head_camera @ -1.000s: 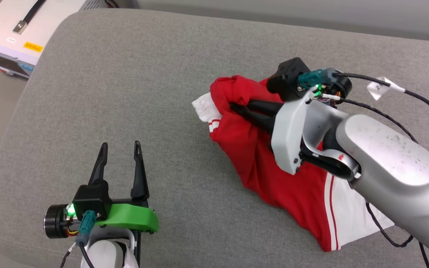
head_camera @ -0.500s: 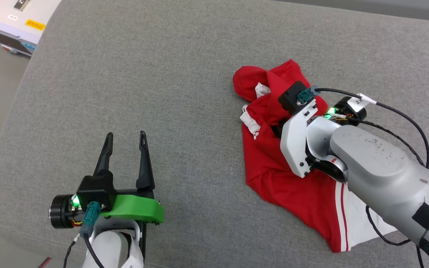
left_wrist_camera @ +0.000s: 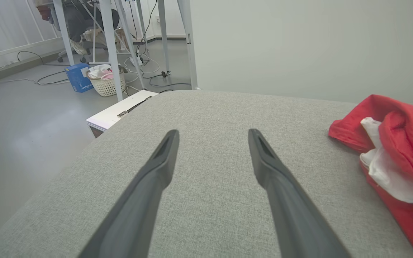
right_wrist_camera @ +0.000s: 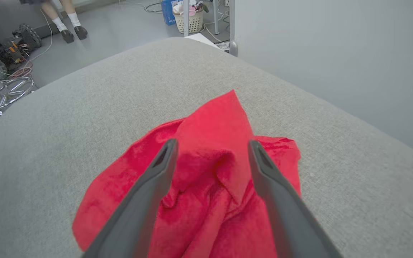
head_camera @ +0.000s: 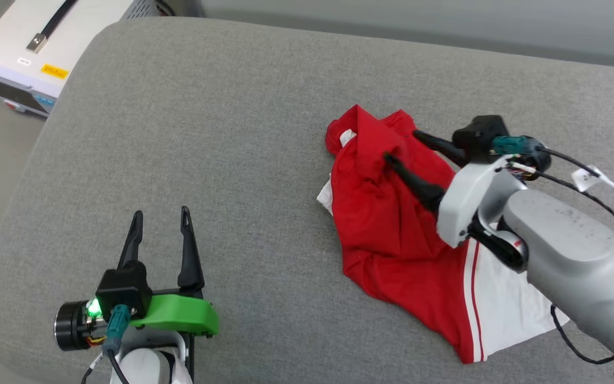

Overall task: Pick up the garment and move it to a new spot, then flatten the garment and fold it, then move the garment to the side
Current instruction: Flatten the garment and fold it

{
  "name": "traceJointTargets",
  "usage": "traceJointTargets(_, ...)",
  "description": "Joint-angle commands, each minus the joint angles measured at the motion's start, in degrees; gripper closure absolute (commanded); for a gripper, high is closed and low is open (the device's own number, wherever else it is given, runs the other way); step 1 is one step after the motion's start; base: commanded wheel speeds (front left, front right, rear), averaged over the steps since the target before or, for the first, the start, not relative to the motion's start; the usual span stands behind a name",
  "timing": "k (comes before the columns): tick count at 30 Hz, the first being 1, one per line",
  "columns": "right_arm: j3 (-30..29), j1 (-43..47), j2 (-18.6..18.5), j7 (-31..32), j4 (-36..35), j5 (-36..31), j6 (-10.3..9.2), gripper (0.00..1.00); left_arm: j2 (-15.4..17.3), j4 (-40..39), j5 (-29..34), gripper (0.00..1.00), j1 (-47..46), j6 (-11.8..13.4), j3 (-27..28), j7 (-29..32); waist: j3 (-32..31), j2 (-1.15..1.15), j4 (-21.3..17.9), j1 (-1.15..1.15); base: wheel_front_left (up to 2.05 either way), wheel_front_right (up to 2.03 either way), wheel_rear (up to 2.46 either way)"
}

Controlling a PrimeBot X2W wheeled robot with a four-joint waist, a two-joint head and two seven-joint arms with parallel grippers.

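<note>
- Our right hand [head_camera: 402, 145], fingers apart, hovers over the crumpled red garment [head_camera: 387, 229].
- Our left hand [head_camera: 161, 212], also spread, holds nothing, well apart above the grey cushion [head_camera: 221, 133].

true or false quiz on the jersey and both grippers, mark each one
1. The right gripper is open over the jersey. True.
2. The jersey lies flat and folded. False: it is crumpled in a heap on the grey cushion.
3. The left gripper grips a white sleeve. False: it is open and empty, apart from the jersey.
4. A laundry basket stands on the floor beyond the cushion. True.
</note>
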Motion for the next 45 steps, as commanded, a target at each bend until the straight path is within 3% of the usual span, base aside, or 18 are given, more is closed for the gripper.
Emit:
traceJointTargets(1,-1.83,1.46,-1.48,-1.33,-0.73,-1.09,-0.02,0.00,-0.15,-0.33,0.60,0.00,0.95,-0.11,0.43,-0.33,-2.46,0.00,-1.90,0.00,0.00,0.00,0.00)
traceJointTargets(8,-18.02,6.97,-9.02,-2.51,-7.64,-12.79,-0.02,0.00,-0.15,-1.61,1.60,0.00,2.79,-0.51,1.35,-0.33,-4.60,0.00,-3.85,0.00,0.00,0.00,0.00)
traceJointTargets(12,-24.05,11.09,-14.08,-0.15,-12.91,-19.97,-0.02,0.00,-0.15,-1.95,2.00,0.00,3.65,-0.72,1.87,-0.33,-5.48,0.00,-4.60,0.00,0.00,0.00,0.00)
traceJointTargets(16,-26.86,15.44,-19.01,12.37,-21.66,-20.89,-0.02,0.00,-0.15,-2.22,2.26,0.00,4.38,-0.88,2.35,-0.33,-5.93,0.00,-5.26,0.00,0.00,0.00,0.00)
traceJointTargets(24,-28.19,22.47,-28.74,42.86,-37.72,-12.01,-0.02,0.00,-0.15,-2.19,2.16,0.00,4.23,-1.16,2.30,-0.33,-5.51,0.00,-5.62,0.00,0.00,0.00,0.00)
traceJointTargets(28,-27.89,24.63,-29.45,51.23,-41.13,-8.55,-0.02,0.00,-0.15,-2.14,1.94,0.00,3.54,-1.23,1.68,-0.33,-4.64,0.00,-5.18,0.00,0.00,0.00,0.00)
traceJointTargets(32,-26.48,25.94,-28.56,55.24,-40.50,-8.60,-0.02,0.00,-0.15,-2.21,1.65,0.00,2.68,-1.20,0.97,-0.33,-3.31,0.00,-4.43,0.00,0.00,0.00,0.00)
traceJointTargets(39,-24.71,26.69,-24.75,54.31,-31.73,-10.86,-0.02,0.00,-0.15,-2.22,1.42,0.00,1.50,-1.09,0.44,-0.33,-0.61,0.00,-3.35,0.00,0.00,0.00,0.00)
traceJointTargets(45,-19.27,28.95,-21.58,52.54,-24.93,-9.92,-0.02,0.00,-0.15,-2.00,1.31,0.00,0.49,-1.08,0.44,-0.33,0.58,0.00,-2.93,0.00,0.00,0.00,0.00)
